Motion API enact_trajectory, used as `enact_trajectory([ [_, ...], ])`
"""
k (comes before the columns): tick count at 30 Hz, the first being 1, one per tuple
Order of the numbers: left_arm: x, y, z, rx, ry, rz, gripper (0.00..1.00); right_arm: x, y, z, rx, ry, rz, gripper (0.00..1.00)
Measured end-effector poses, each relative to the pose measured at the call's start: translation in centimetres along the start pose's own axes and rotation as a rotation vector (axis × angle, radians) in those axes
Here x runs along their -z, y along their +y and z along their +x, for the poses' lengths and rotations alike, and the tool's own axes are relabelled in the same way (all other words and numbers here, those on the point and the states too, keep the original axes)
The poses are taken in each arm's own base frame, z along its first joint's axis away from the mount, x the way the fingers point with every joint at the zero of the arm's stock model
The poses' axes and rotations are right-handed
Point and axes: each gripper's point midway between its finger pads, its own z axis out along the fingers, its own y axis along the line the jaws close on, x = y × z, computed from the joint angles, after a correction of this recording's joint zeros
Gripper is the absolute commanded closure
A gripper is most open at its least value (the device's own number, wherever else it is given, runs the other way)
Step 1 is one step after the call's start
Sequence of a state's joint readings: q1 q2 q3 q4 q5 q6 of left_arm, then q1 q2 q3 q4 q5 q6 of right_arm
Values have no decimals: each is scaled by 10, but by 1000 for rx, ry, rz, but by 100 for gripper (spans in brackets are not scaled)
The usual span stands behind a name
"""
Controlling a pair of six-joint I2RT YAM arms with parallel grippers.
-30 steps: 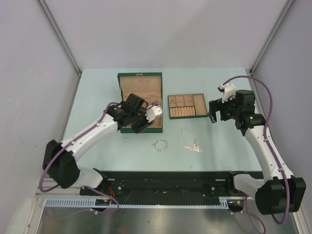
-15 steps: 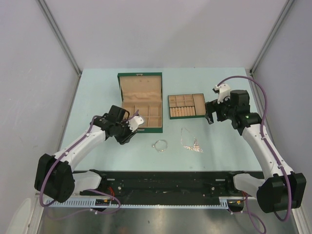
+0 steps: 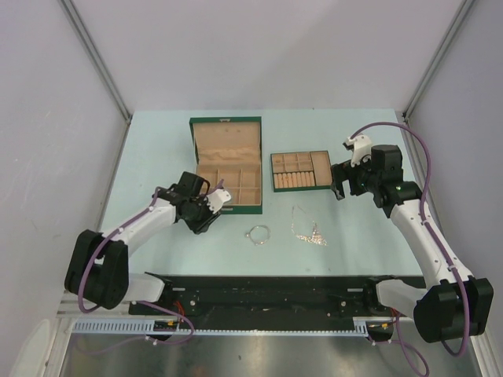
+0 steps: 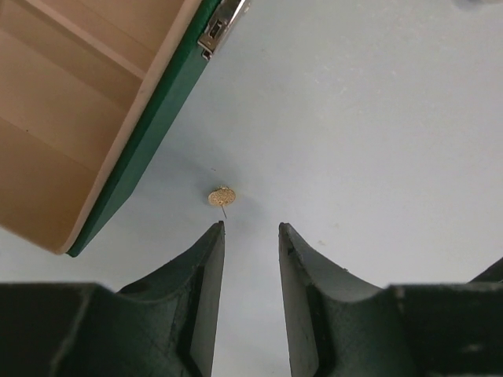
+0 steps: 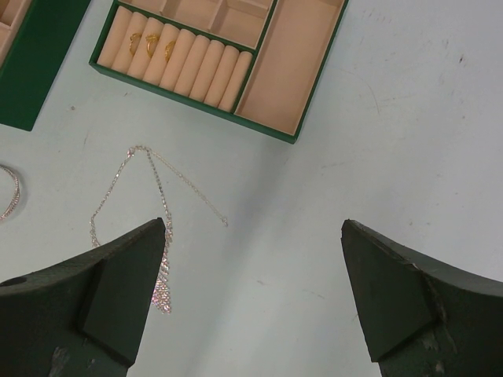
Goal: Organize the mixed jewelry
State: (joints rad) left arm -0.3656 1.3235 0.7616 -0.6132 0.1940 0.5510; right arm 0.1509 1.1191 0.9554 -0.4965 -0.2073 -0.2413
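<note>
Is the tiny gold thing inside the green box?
No, the tiny gold stud lies on the table just outside the green box, in front of the left claw.

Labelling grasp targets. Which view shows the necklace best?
Right wrist: the necklace lies spread out large, with its thin strands and sparkly cluster both distinct. Top external shows the whole necklace too, but small, with little detail. Left wrist does not show it at all.
</note>
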Motion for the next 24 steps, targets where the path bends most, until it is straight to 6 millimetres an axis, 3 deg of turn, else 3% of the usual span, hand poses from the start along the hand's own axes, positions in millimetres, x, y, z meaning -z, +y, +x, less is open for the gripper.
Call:
enact_trajectory([
  [7,-15,4,8,14,18,-3,58,0,0,0,1,0,-1,0],
  [24,-26,16,6,28,-9,-30,56,0,1,0,3,0,-2,0],
])
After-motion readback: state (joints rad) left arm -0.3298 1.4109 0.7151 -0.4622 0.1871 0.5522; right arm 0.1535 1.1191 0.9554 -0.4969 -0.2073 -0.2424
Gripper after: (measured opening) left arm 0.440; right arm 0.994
